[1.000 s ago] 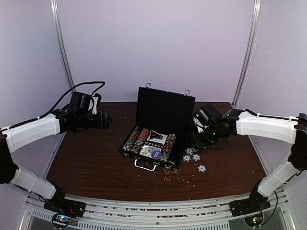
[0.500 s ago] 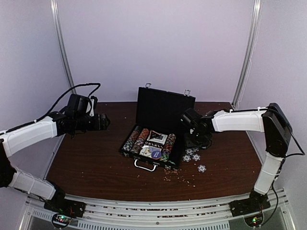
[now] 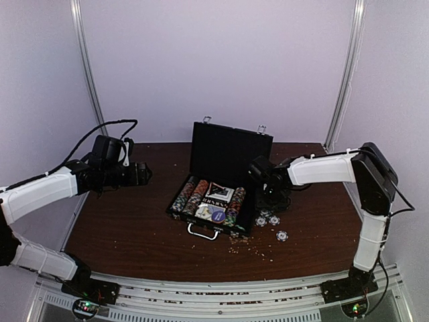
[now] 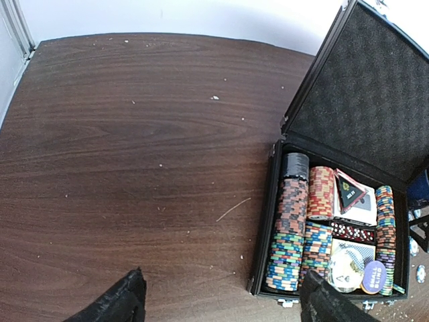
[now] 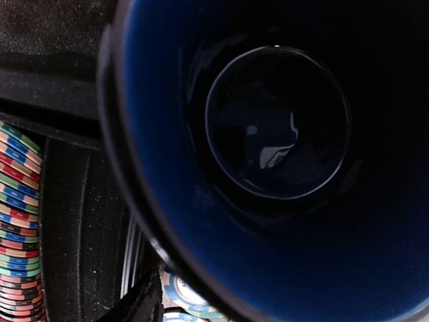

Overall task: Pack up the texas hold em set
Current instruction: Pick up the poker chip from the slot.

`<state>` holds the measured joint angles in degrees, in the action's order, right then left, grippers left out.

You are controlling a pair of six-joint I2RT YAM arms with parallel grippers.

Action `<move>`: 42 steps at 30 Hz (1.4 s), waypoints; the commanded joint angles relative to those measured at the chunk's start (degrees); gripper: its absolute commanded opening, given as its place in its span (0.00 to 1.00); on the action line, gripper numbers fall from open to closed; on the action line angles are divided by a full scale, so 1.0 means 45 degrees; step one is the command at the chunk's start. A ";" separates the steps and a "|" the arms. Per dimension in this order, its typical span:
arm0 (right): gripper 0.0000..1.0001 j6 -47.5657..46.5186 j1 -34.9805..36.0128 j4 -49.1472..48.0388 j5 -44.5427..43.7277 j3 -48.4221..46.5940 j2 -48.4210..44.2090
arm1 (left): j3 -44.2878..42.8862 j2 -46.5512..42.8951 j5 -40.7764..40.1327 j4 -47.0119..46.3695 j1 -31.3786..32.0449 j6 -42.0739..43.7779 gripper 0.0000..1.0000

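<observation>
Briefcase (image 3: pixel 230 155), black, sits open mid-table (image 3: pixel 127 225) with its lid upright; rows of striped poker chips (image 4: pixel 289 235), a card deck (image 4: pixel 353 194) and red dice (image 4: pixel 354 232) lie in its tray. Loose chips (image 3: pixel 281 235) lie just right of it. The left gripper (image 4: pixel 222 285) hovers over bare wood, fingers spread wide. The right gripper (image 3: pixel 269 193) hangs at the case's right edge; a dark blue cup (image 5: pixel 268 168) fills its camera, so I cannot tell its grip.
</observation>
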<state>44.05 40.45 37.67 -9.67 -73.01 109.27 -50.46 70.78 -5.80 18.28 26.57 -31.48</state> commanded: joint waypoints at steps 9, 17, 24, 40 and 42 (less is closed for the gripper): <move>0.60 0.0794 -0.0179 -0.1096 0.0553 0.0209 0.0435 | -0.0075 -0.0028 -0.0039 0.0036 -0.0022 0.0100 0.81; 0.58 0.0847 -0.0179 -0.1142 0.0879 0.0666 0.0555 | -0.0096 0.0030 0.0038 0.0053 -0.0009 0.0203 0.81; 0.54 0.0900 -0.0179 -0.0797 0.0772 0.1312 -0.0184 | 0.0051 0.0024 0.0141 -0.0015 -0.0016 0.0221 0.81; 0.52 0.0955 0.0263 -0.0335 0.0706 0.0760 -0.0533 | 0.0274 0.0153 0.0352 -0.0403 -0.0011 0.0140 0.81; 0.53 0.1070 0.0316 -0.0307 0.0684 0.0691 -0.0533 | 0.0327 0.0144 0.0335 -0.0416 -0.0023 0.0105 0.81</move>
<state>47.48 41.04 34.50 -6.50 -68.03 107.13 -49.84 71.13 -4.89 18.92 26.57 -31.42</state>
